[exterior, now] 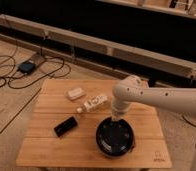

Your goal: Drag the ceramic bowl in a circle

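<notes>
Wooden tabletop (51, 145) is set on a tan floor, with a tangle of cables (21, 75) off to one side and a dark stepped wall behind. The ceramic bowl (115, 142) is found near the front edge, a bit right of centre. The gripper (116, 120) is planted at its far rim, carried by the white arm (161, 97) reaching in from the right. The fingers are clenched tight, but whether the rim is actually pinched or just pressed from inside can't be made out.

A small black box (65, 126) is laid just left of the bowl, not touching it. A white block (75, 93) and a white bottle-like thing (93, 104) are placed further back.

Handling-wise, the bowl is probably heavy and totally rigid, and with that glaze an easy slide on the wood can be expected. Chipping is likely if it gets tipped or shoved off the edge. Contact is best kept low on the rim or inner wall, so it gets dragged flat rather than levered up. The circle should probably be steered clear of the box and the front edge.
</notes>
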You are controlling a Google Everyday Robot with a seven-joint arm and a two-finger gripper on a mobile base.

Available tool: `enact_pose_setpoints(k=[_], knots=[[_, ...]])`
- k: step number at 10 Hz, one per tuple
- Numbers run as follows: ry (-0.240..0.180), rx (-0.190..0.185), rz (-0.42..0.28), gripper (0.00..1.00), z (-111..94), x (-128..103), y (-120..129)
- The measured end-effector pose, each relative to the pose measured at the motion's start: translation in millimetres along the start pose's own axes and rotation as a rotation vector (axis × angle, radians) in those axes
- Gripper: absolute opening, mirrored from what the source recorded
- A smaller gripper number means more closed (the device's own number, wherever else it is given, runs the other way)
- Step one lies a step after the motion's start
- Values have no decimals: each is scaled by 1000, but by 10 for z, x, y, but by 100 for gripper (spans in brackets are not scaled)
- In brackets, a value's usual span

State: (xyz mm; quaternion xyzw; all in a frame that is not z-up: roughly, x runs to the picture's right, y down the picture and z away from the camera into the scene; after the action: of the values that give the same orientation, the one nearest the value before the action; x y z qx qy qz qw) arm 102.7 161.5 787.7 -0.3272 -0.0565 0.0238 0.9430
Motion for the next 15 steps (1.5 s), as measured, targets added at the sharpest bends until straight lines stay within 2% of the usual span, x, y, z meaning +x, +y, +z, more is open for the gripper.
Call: enact_pose_setpoints(k=[2,4,6,9,11,15], knots=[[25,31,13,0,52,40,-240],[27,51,16,0,115,-47,-407],[9,68,11,0,143,-257,-561],[-39,85,-20,0,115,-687,-698],[-81,82,-42,0,87,-994,-656],[-167,25,-84,0,60,-1532,-179]])
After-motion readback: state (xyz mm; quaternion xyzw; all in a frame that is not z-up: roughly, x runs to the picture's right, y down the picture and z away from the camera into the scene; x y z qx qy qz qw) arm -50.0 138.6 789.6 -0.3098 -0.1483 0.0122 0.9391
